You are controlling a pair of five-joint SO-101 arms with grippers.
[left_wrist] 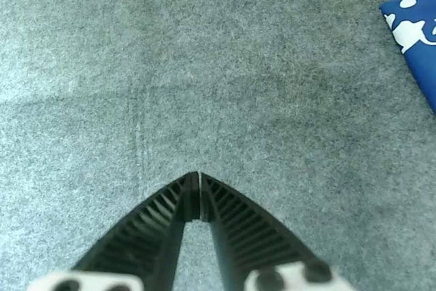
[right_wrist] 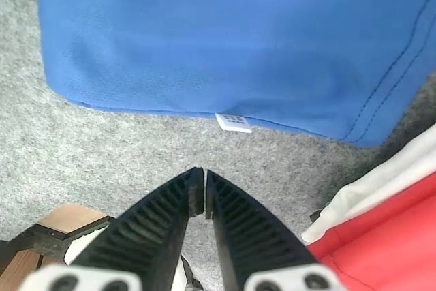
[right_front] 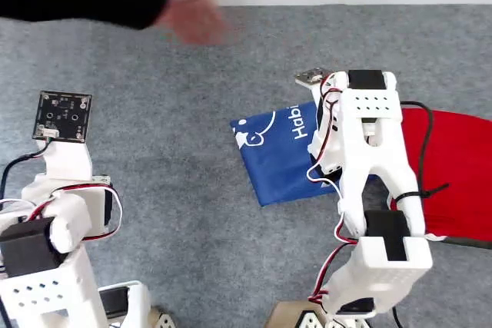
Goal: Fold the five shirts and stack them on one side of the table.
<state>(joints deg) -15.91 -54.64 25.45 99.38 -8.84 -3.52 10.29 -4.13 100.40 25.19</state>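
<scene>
A folded blue shirt (right_front: 273,155) with white print lies right of the table's middle. A red shirt (right_front: 461,167) lies beside it toward the right edge. The right arm (right_front: 369,159) stands over both. My right gripper (right_wrist: 205,172) is shut with nothing in it, just above the grey carpet beside the hem of the blue shirt (right_wrist: 225,39). The red shirt (right_wrist: 388,250) and a white fabric edge (right_wrist: 381,195) lie close by. My left gripper (left_wrist: 199,176) is shut and empty over bare carpet, with a corner of the blue shirt (left_wrist: 415,32) farther off.
A person's hand (right_front: 196,9) in a black sleeve hovers over the far left of the table. The left arm (right_front: 54,220) stays at the near left edge. Grey carpet (right_front: 177,190) covers the table. A wooden block (right_wrist: 61,226) sits at the right arm's base.
</scene>
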